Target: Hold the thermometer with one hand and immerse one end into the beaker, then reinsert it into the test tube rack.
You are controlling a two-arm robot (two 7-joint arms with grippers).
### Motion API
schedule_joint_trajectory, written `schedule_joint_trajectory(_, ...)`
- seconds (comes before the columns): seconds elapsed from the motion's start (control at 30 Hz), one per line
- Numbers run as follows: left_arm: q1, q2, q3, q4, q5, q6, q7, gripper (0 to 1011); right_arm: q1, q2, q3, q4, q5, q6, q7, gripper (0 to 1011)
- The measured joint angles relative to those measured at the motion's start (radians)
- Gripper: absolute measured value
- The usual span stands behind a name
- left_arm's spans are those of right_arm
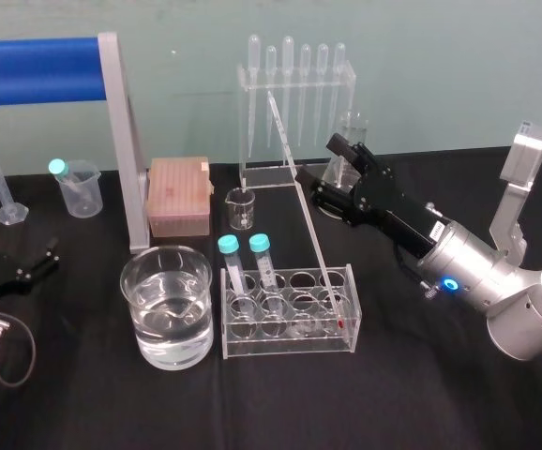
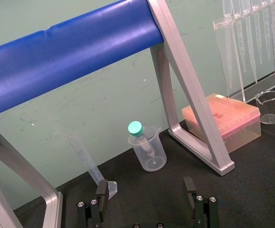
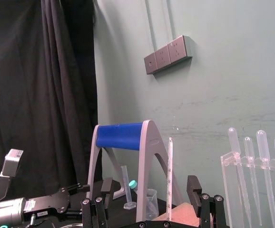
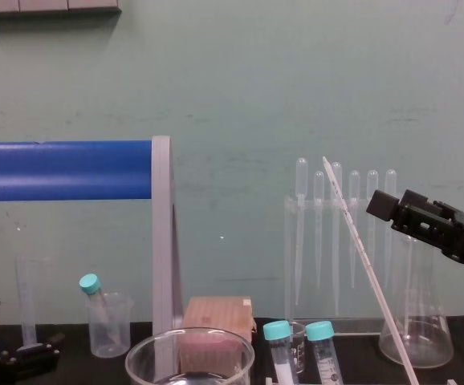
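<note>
Right gripper (image 1: 324, 167) is raised above the black table (image 1: 421, 375), behind the rack, with its fingers spread wide and nothing between the pads. The thermometer (image 1: 301, 202) is just ahead of its fingertips; in the right wrist view the rod lines up in the gap between the two fingers, but in the head and chest views it stands a little clear of them, not pinched. The thermometer leans tilted, its red tip down in a rack (image 1: 288, 330) compartment on the side nearest the gripper, its top end higher than the gripper. The rack sits below and in front of the gripper, and two teal-capped tubes (image 1: 248, 267) stand in its far end, away from the gripper. The beaker (image 1: 167, 305), part full of clear water, is beyond the rack from the right gripper, just beside the rack's far end, not touching it. A flask (image 1: 351, 141) is right behind the gripper's fingers, and a pipette stand (image 1: 294, 108) is behind and off to the gripper's left. Left gripper (image 2: 145, 187) is low by the table on the far left, fingers spread, holding nothing, well apart from the beaker, which is to its right.
</note>
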Motion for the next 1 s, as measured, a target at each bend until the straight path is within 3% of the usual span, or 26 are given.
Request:
schedule_joint_trajectory(0.23,0.000,0.000,0.000,0.000,0.000,0.000,0.000,1008,0.000,0.000,0.000,0.000,0.000,0.000,0.000,1003)
schedule_joint_trajectory(0.33,0.000,0.000,0.000,0.000,0.000,0.000,0.000,1008,-0.009,0.009,0.005,-0.027,-0.038,-0.003,-0.057,1003)
schedule_joint_trajectory(0.43,0.000,0.000,0.000,0.000,0.000,0.000,0.000,1008,-0.032,0.020,0.026,-0.076,-0.110,-0.013,-0.167,1003)
schedule_joint_trajectory(0.47,0.000,0.000,0.000,0.000,0.000,0.000,0.000,1008,-0.049,0.025,0.042,-0.106,-0.157,-0.016,-0.242,1003)
schedule_joint_trajectory(0.5,0.000,0.000,0.000,0.000,0.000,0.000,0.000,1008,-0.049,0.025,0.042,-0.106,-0.157,-0.016,-0.242,1003)
schedule_joint_trajectory(0.57,0.000,0.000,0.000,0.000,0.000,0.000,0.000,1008,-0.070,0.029,0.064,-0.142,-0.228,-0.014,-0.350,1003)
schedule_joint_trajectory(0.7,0.000,0.000,0.000,0.000,0.000,0.000,0.000,1008,-0.104,0.030,0.096,-0.184,-0.332,0.039,-0.514,1003)
schedule_joint_trajectory(0.8,0.000,0.000,0.000,0.000,0.000,0.000,0.000,1008,-0.114,0.026,0.105,-0.189,-0.371,0.099,-0.579,1003)
schedule_joint_trajectory(1.0,0.000,0.000,0.000,0.000,0.000,0.000,0.000,1008,-0.109,0.006,0.093,-0.149,-0.399,0.206,-0.607,1003)
